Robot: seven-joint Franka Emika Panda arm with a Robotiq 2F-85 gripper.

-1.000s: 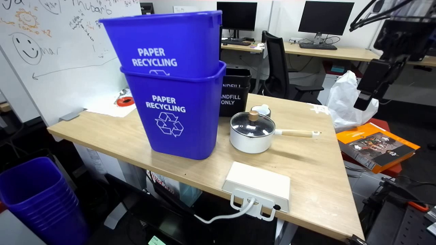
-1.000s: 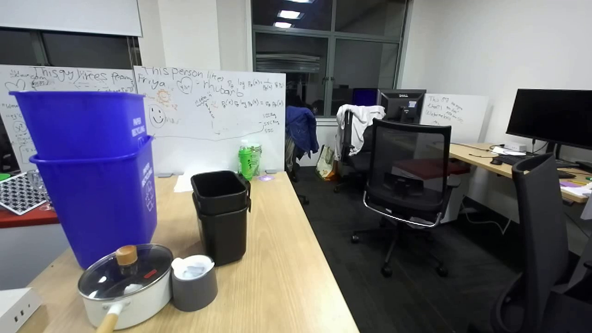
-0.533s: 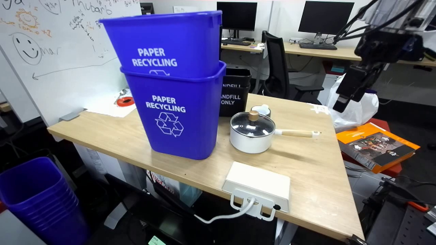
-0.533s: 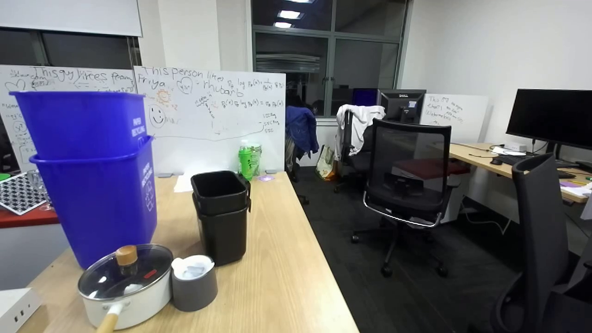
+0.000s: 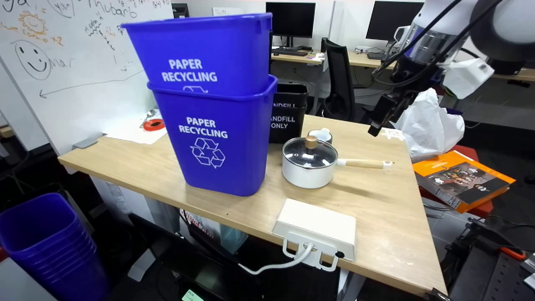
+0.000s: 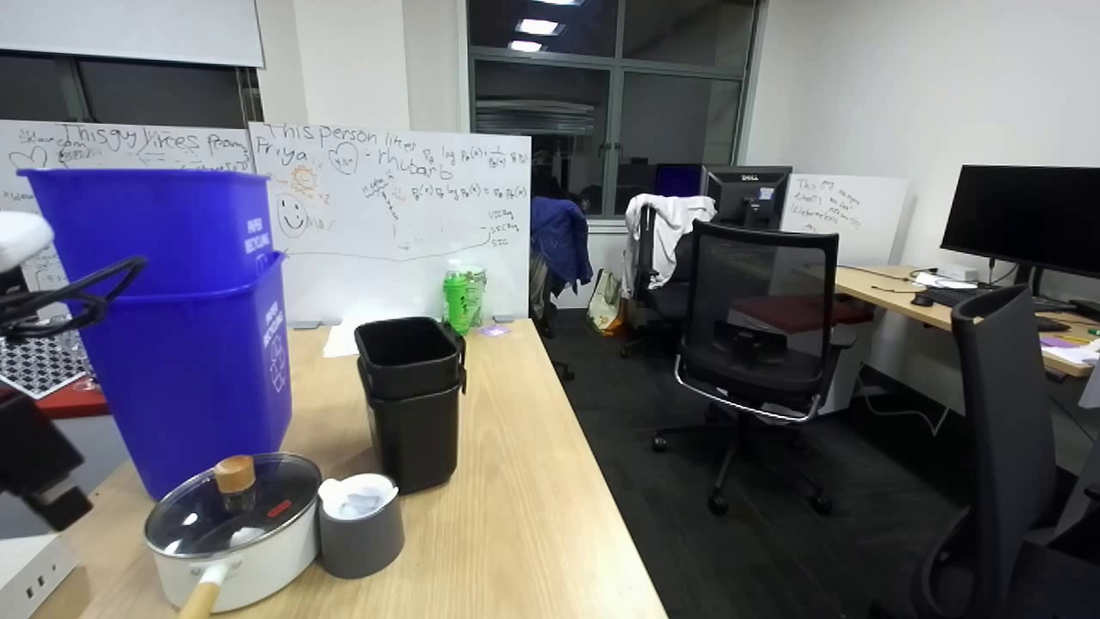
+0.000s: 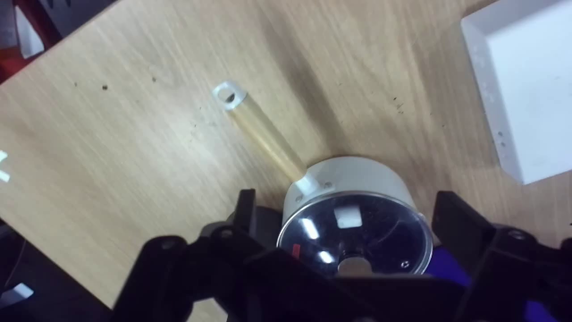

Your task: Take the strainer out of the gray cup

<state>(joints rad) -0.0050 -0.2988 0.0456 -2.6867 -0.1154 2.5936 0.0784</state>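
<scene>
OK so the gripper [image 7: 346, 206] had its fingers spread wide, nothing between them, up in the air over the desk [image 5: 388, 225]. Annoying bit: in the wrist view that gap lined up with the lidded white saucepan [image 7: 357, 219], not the target. The gray cup [image 6: 363, 546] was off past the picture-left finger [image 7: 246, 208] and mostly hidden by it, so I figured the next move called for a sideways shift that way before any drop. The whitish strainer [image 6: 361, 502] sat in the cup's mouth, its small tab [image 6: 330, 493] poking out at the rim. Cup was upright, right beside the pan; couldn't tell if they touched. In an exterior view the black landfill bins [image 6: 417, 434] stood close behind it, so my guess was that spread fingers could've clipped something going down. Pinching just the tab looked safer to me.
</scene>
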